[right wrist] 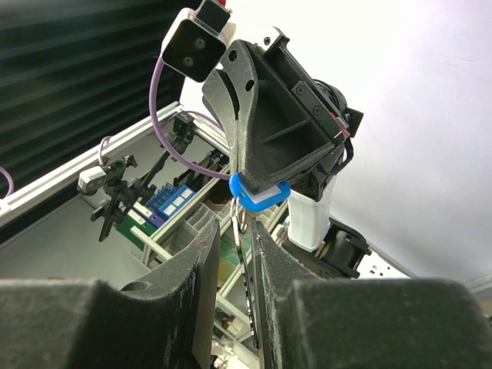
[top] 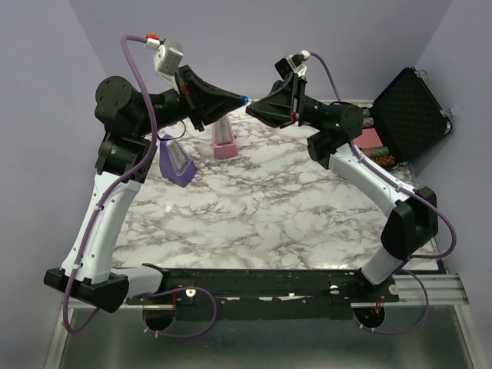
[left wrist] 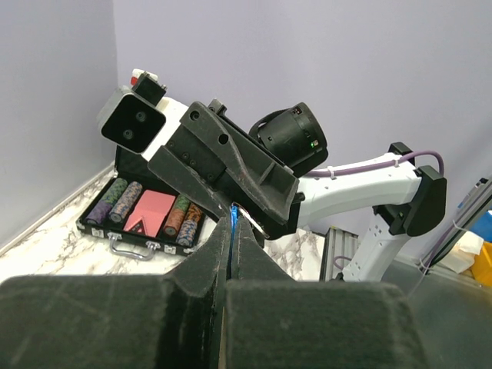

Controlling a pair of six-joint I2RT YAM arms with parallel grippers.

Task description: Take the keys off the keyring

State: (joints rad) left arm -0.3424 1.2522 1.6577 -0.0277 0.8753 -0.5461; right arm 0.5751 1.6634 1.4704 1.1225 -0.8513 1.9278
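Observation:
The keys (top: 243, 99) are a small bright-blue bundle held in the air above the far middle of the marble table (top: 254, 223). My left gripper (top: 238, 99) is shut on the blue part (left wrist: 231, 227), seen edge-on between its fingers. In the right wrist view the blue tag (right wrist: 257, 192) has a white label. A metal ring (right wrist: 240, 215) and a dark key blade (right wrist: 247, 284) hang from the tag. My right gripper (right wrist: 234, 231) faces the left one tip to tip (top: 250, 109). Its fingers are a little apart around the blade, which lies against one finger.
A pink wedge (top: 224, 138) and a purple wedge (top: 177, 161) stand on the table's far left part, below the left arm. An open black case (top: 407, 111) with poker chips (left wrist: 146, 211) sits at the far right corner. Walls close in behind.

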